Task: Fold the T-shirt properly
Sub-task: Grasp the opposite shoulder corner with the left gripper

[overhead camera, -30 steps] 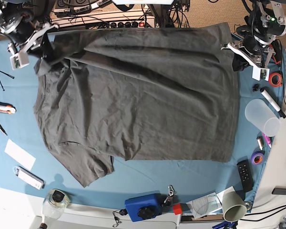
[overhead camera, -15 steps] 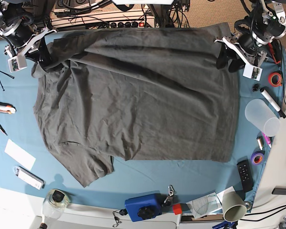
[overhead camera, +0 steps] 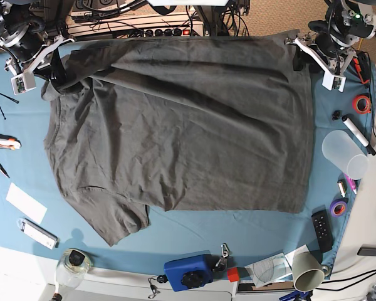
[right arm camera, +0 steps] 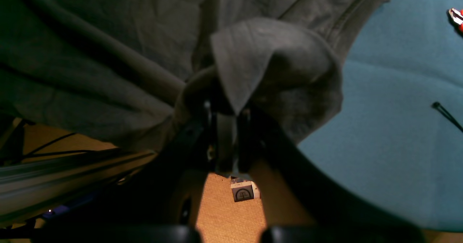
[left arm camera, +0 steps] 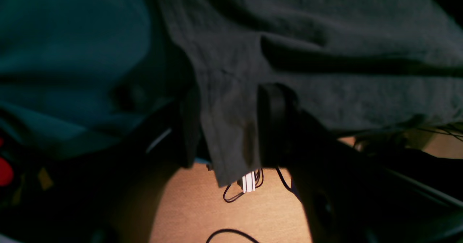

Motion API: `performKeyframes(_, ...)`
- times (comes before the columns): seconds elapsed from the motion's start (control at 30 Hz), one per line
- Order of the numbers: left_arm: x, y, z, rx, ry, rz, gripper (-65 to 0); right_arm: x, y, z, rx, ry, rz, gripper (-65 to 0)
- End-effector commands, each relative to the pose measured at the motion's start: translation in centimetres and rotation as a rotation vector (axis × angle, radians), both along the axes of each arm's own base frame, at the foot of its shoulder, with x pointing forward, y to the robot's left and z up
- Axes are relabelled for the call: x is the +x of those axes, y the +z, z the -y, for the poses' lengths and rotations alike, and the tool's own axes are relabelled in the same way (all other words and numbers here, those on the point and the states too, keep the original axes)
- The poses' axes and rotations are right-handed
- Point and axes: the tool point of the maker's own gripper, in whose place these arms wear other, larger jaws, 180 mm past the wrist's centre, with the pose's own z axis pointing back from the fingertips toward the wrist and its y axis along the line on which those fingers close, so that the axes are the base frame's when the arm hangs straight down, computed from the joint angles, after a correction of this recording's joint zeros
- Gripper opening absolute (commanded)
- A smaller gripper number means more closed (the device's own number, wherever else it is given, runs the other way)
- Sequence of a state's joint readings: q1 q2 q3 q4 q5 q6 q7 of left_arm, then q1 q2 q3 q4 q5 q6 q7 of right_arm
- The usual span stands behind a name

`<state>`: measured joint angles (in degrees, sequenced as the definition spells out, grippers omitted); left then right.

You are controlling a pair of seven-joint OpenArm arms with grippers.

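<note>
The dark grey T-shirt [overhead camera: 182, 125] lies spread flat on the blue table cloth [overhead camera: 225, 226], one sleeve pointing to the near left. At the far left corner, my right gripper [overhead camera: 55, 70] is shut on a bunched fold of the shirt. The right wrist view shows the cloth [right arm camera: 275, 65] pinched between the right gripper's [right arm camera: 226, 120] fingers. At the far right corner my left gripper [overhead camera: 299, 61] is open. In the left wrist view its fingers [left arm camera: 275, 123] stand apart, and a hem corner of the shirt [left arm camera: 231, 127] hangs loose between them.
Along the right edge are a red tape roll [overhead camera: 362, 103], a marker [overhead camera: 358, 135], a clear cup [overhead camera: 344, 153], purple tape [overhead camera: 338, 208] and a remote [overhead camera: 321, 229]. A blue box [overhead camera: 188, 271] and a paper cup [overhead camera: 307, 269] sit near. Pliers [overhead camera: 0, 145] and a card [overhead camera: 25, 202] lie left.
My left gripper has opened at the shirt's far right corner, shifting toward the table's far edge. The right gripper keeps its hold and has moved slightly toward the near side.
</note>
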<state>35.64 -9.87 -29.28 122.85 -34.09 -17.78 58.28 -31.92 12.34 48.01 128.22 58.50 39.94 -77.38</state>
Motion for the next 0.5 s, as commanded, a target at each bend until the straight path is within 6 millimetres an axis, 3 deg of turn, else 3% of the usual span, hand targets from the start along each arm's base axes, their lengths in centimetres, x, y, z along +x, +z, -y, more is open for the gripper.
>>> performKeyframes(0.0,0.2,0.3,-0.1,-0.002,-0.001,0.018,-38.5,0.3,0.8,0.0,-0.006,0.011,0.03,-65.0)
performKeyframes(0.3,-1.8,-4.3,-0.9,-0.075,0.052,-0.1,-38.5,0.3,0.7,0.0,-0.007,0.011,0.027,-65.0)
performKeyframes(0.47,-2.5,-4.6,0.3,-0.168,0.059,-0.147,-39.5,0.3,0.7,0.1,-0.015,0.007,0.023,-65.0)
